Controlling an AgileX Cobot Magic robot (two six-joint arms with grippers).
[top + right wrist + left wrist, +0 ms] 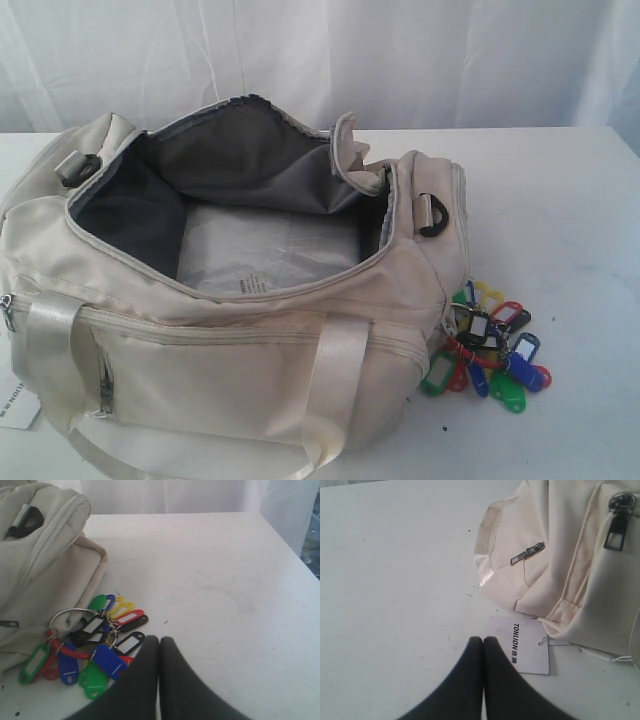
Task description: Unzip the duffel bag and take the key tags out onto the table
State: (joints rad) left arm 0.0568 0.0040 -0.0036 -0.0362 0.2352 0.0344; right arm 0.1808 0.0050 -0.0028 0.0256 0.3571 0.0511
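The duffel bag (250, 370) sits closest to the lens, with its front pocket and cream straps facing forward. It's wide open on top, so the grey lining and a pale sheet at the bottom are on show. It takes up a big chunk of the white table (560, 200).

The key tags (490, 350) aren't in the bag. They're lying on the tabletop right against its right-hand end, below the black D-ring. The bunch is strung out roughly along that end wall, with the big ring on the bag side and the coloured tags fanned outward. So the job looks basically finished.

If anything needs a nudge, it's the right arm's call. The right gripper (159, 642) hangs over the table with both fingers pressed together and nothing between them. The tags (95, 645) lie just in front of its tips, off toward the bag. The nearest tags aren't touching the fingers, which are well above them.

The left gripper (483, 641) is also pinched closed and empty. It's at the bag's other end, by a white paper label (520, 645), with the whole bag between it and the tags.
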